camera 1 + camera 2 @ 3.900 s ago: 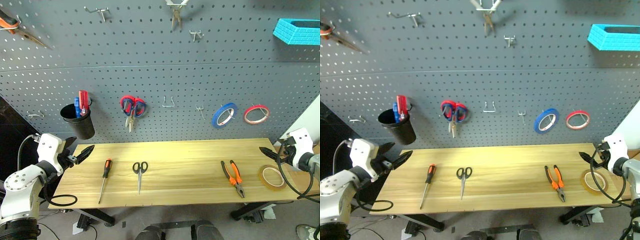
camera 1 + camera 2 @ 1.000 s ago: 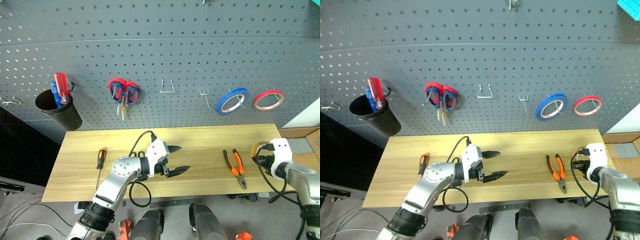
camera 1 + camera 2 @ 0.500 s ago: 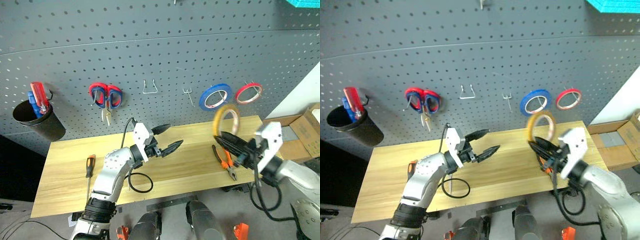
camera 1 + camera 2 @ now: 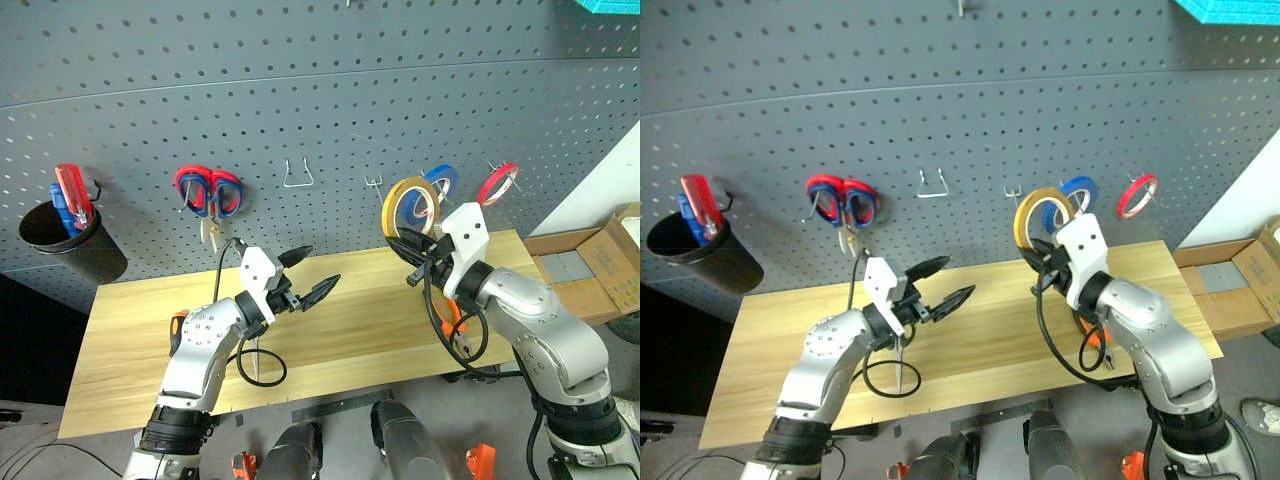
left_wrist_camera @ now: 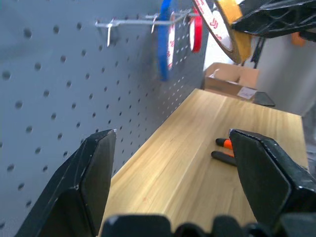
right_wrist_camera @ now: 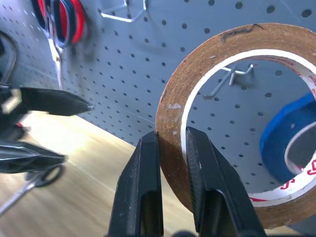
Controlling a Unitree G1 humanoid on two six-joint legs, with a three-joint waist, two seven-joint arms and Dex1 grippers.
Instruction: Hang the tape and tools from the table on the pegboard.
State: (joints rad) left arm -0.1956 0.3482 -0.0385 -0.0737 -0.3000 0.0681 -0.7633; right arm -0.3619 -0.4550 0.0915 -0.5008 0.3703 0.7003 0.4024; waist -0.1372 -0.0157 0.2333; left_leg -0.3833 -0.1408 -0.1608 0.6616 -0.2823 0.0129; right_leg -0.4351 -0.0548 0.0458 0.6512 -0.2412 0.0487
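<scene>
1. I work in a workshop: a dark grey pegboard [image 4: 300, 90] with metal hooks covers the wall before me.
2. On it hang red-and-blue scissors [image 4: 208, 192], a blue tape ring [image 4: 1078, 190] and a red tape ring [image 4: 1136, 195].
3. A black cup [image 4: 60, 245] holds a red utility knife and blue pens.
4. Below stands a long wooden table [image 4: 380, 320]; pliers [image 5: 224, 149] lie near its right edge.

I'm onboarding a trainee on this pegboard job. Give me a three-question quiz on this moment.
1. True or false: the right tool is shut on the tape.
2. What lies on the table under the right arm? A) pliers B) hammer C) wrench
3. Fill in: the left tool is ____ and holds nothing.

Key:
1. True; its fingers pinch the ring's rim, held up in front of the pegboard by the blue ring.
2. A, the pliers.
3. Open.
</scene>
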